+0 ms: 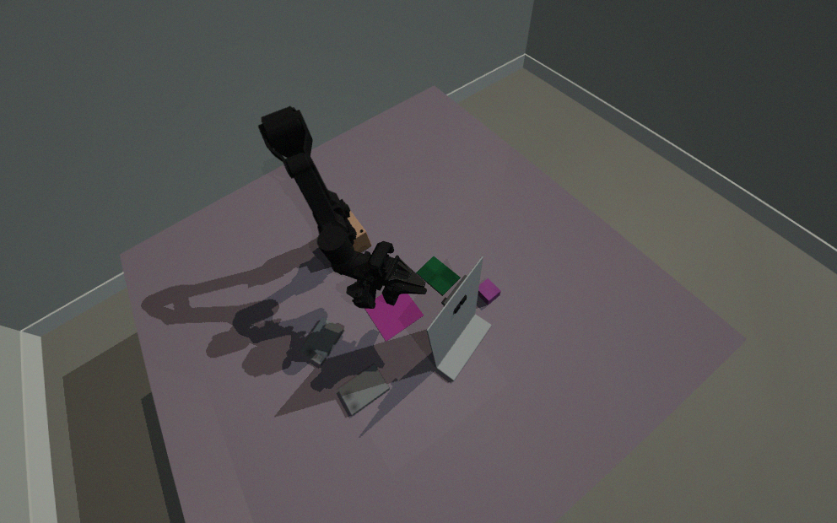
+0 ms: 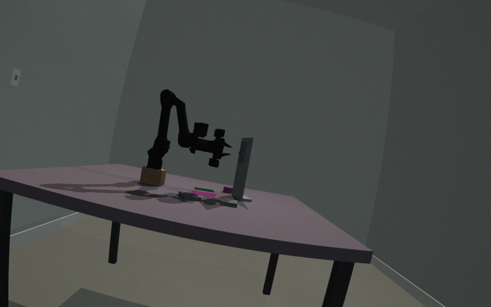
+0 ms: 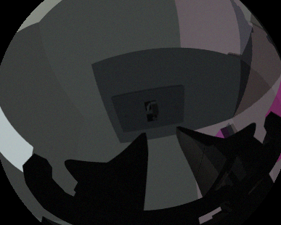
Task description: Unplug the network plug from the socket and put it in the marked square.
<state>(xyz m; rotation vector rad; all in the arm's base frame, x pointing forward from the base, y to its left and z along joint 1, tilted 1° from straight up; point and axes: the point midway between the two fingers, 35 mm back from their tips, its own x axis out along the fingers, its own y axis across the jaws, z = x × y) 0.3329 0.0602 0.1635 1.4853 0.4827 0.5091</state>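
A mauve table [image 1: 571, 337] [image 2: 201, 225] carries an upright panel [image 1: 450, 335] [image 2: 242, 172] [image 3: 208, 76], magenta and green squares, and apparently two grey blocks.

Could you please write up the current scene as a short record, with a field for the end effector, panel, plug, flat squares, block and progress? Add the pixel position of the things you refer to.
end effector: open, between-finger gap facing the panel, holding nothing [image 1: 408, 293] [image 2: 230, 149] [image 3: 161, 131]
panel: upright on the table [image 1: 454, 325] [image 2: 244, 168] [image 3: 208, 80]
plug: small dark shape at the panel's socket; tab too dark to make out
flat squares: one magenta [image 1: 396, 317] [image 2: 203, 193], one green [image 1: 438, 275] [image 2: 204, 189]
block: purple, beside the panel [image 1: 488, 291] [image 2: 227, 189]
progress: plug not yet pulled or placed
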